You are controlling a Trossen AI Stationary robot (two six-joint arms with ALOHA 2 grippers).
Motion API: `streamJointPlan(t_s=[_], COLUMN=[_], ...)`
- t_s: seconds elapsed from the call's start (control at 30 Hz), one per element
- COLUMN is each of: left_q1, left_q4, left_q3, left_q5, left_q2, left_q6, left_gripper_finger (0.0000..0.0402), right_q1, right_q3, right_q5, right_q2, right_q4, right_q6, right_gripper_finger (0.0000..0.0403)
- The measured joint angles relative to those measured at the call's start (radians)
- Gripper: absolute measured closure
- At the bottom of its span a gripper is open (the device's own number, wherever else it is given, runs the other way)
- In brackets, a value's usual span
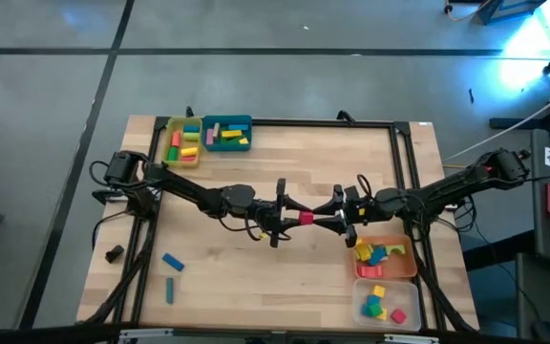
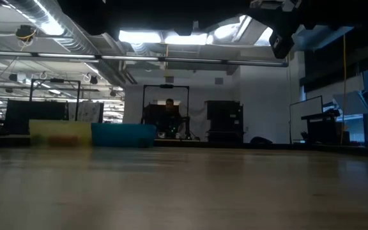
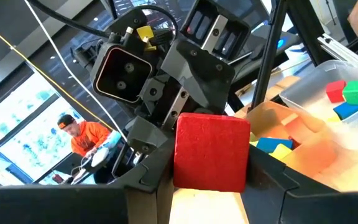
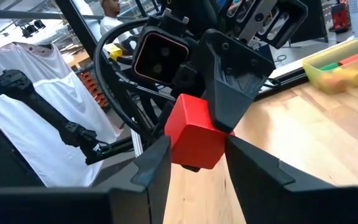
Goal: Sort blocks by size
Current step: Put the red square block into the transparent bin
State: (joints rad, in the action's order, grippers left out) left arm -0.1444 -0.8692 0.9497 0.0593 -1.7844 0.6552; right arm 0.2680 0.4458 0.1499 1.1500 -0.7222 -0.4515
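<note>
A red cube block point(image 1: 306, 218) hangs above the middle of the table between my two grippers, which meet tip to tip. My left gripper point(image 1: 297, 214) comes from the table's left and is shut on the cube. My right gripper point(image 1: 317, 219) comes from the table's right and is not yet shut on it. Two bluish blocks point(image 1: 172, 260) lie flat on the wood at the near left. Other blocks lie in the yellow tray point(image 1: 184, 141), teal tray point(image 1: 227, 132), orange tray point(image 1: 385, 256) and clear tray point(image 1: 387, 304). My left gripper pinches the red cube by two opposite faces point(image 3: 182, 155) between its two fingers, coming about level from the table's left. The cube is lifted clear of the table. My right gripper has its two fingers parted at the same cube, coming about level from the table's right. One finger point(image 4: 232, 93) of the left gripper lies over the cube's far side.
The yellow and teal trays stand at the far left edge, the orange and clear trays at the near right. A small dark object point(image 1: 114, 253) sits at the table's left edge. A black frame runs around the tabletop. Bare wood point(image 1: 256, 277) lies in the near middle.
</note>
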Motion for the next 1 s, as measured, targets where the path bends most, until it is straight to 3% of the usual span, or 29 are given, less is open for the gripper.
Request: streamJointPlan(t_s=[0.13,0.3,0.47,1.0], left_q1=[0.000,0.000,0.000,-0.013], left_q4=[0.000,0.002,0.000,-0.044], left_q3=[0.000,0.000,0.000,0.000], left_q5=[0.001,0.001,-0.003,0.000], left_q2=[0.000,-0.002,-0.002,-0.002], left_q6=[0.000,0.000,0.004,0.080], left_gripper_finger=[0.0270,0.0270,0.0270,0.0270], right_q1=[0.000,0.000,-0.001,0.000], right_q3=[0.001,0.002,0.002,0.002], right_q5=[0.005,0.074,0.056,0.012], right_q2=[0.000,0.000,0.000,0.000], right_q4=[0.004,0.003,0.004,-0.015], right_q6=[0.000,-0.022,-0.049,-0.038], right_gripper_finger=[0.0233,0.0179,0.0143,0.0159])
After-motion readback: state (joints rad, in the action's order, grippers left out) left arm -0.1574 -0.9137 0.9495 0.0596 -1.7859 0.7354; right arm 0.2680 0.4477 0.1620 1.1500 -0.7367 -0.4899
